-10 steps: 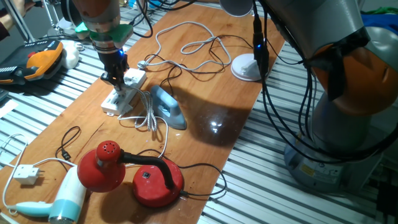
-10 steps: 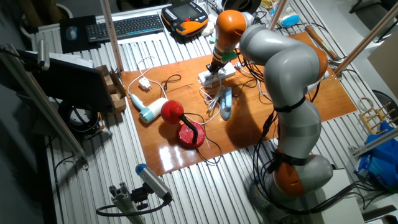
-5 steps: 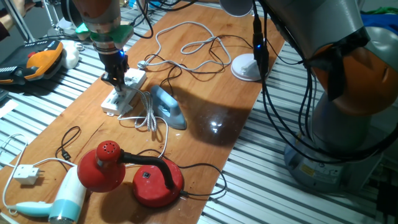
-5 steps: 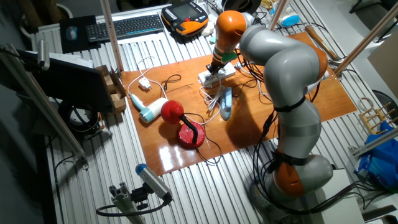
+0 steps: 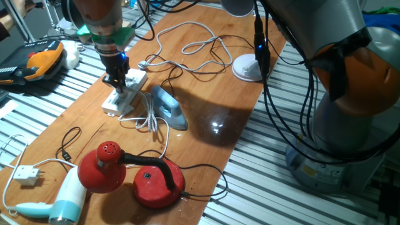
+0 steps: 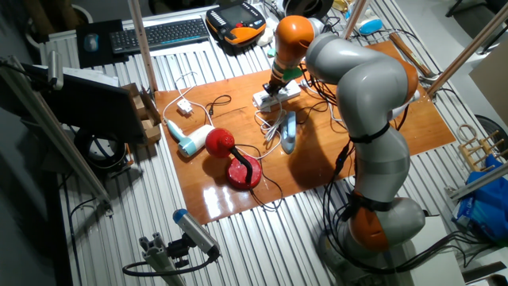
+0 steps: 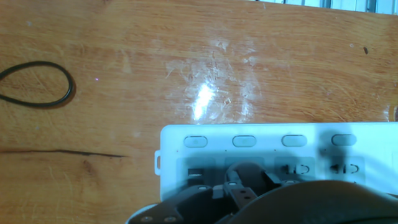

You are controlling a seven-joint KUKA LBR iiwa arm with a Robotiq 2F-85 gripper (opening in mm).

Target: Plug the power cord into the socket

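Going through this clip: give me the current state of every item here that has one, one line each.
tool: down on the power strip; shut on the cord's plug.
power strip: flat on the table, two outlets at right empty.
power cord: plug held in the tool, the rest bunched beside the iron.
iron: lying on the table, apart from the strip.
red desk lamp: head bent down onto the table.
hair dryer: lying flat, its boxy plug unplugged.

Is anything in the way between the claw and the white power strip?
Nothing visible is. The claw sits right down on the white power strip, over its outlets; the hand view shows the strip beneath it, with the table and a black cord loop beyond.
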